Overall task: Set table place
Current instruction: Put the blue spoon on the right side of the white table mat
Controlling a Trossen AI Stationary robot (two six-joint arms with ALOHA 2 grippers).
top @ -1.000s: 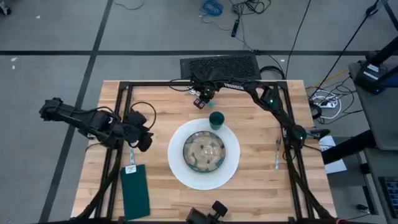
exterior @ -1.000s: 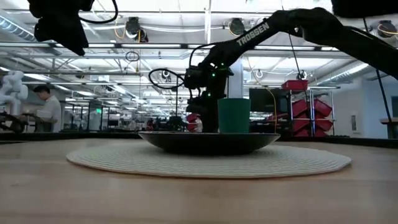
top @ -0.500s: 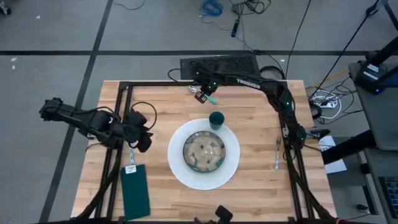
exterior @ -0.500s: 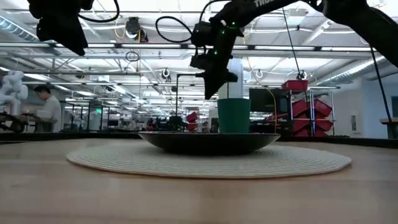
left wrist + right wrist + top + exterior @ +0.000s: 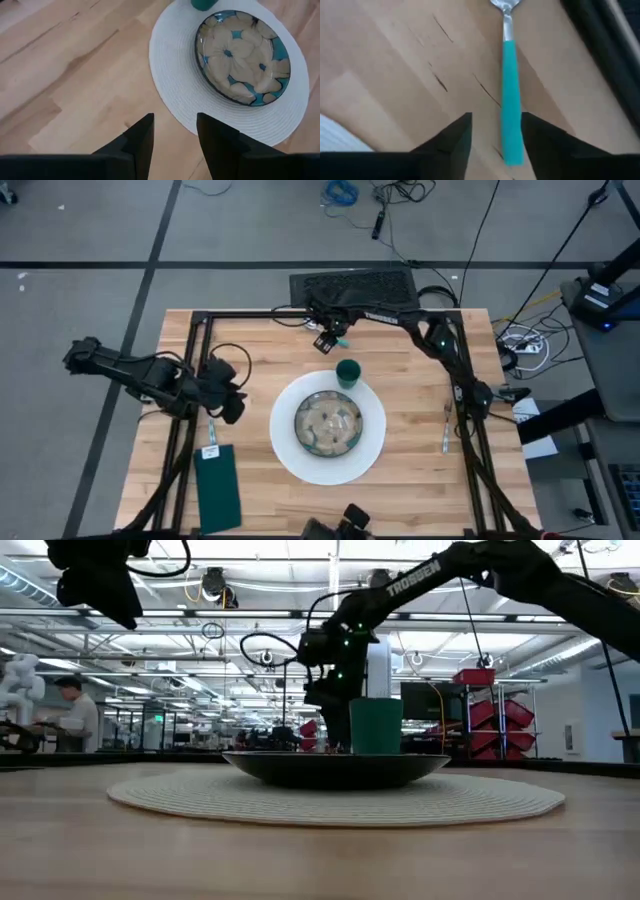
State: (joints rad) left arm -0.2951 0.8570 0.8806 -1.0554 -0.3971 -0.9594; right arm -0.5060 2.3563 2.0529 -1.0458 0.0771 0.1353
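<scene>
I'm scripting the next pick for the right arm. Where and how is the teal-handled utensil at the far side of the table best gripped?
Judging by its pose, grip the teal handle mid-length, coming straight down from above. The utensil lies flat on the table, so only its long sides offer the fingers purchase. The right gripper, open, already hovers over it, fingers either side of the handle. The left gripper waits near the placemat.

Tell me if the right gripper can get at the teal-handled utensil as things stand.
Probably yes. The right gripper hangs open right above the teal-handled utensil, which lies alone on bare table with nothing between them.
</scene>
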